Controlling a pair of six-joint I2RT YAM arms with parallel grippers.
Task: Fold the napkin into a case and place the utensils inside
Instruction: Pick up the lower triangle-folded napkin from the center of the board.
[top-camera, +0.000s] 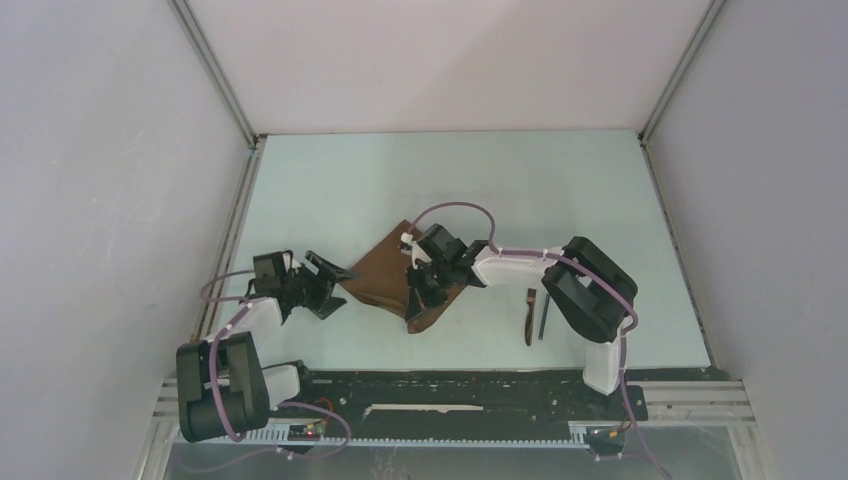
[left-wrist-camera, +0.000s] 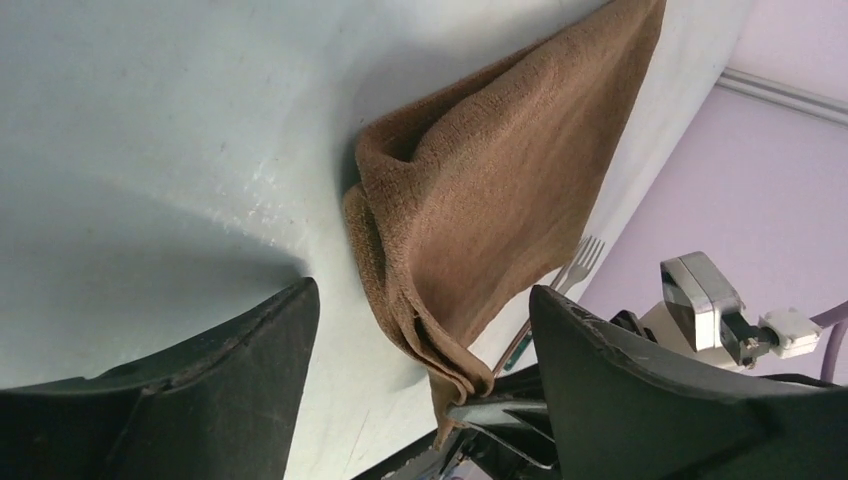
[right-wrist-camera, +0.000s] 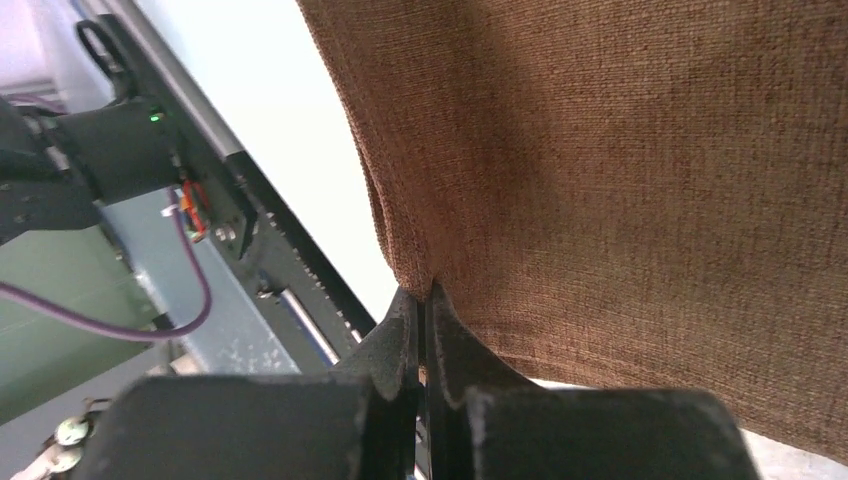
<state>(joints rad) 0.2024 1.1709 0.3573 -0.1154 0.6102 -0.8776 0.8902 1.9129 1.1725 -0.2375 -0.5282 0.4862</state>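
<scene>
Dark fingers of the left gripper stand wide apart, and between them the brown napkin sits folded in layers on the pale table, the tines of a fork showing just past its right edge

Pale blue-green table. A folded brown napkin lies near its centre, with stacked layers showing at the left corner. To the right, nearer the front edge and apart from the cloth, two utensils lie side by side: a brown-handled piece and, just right of it, a thinner dark piece.
</scene>
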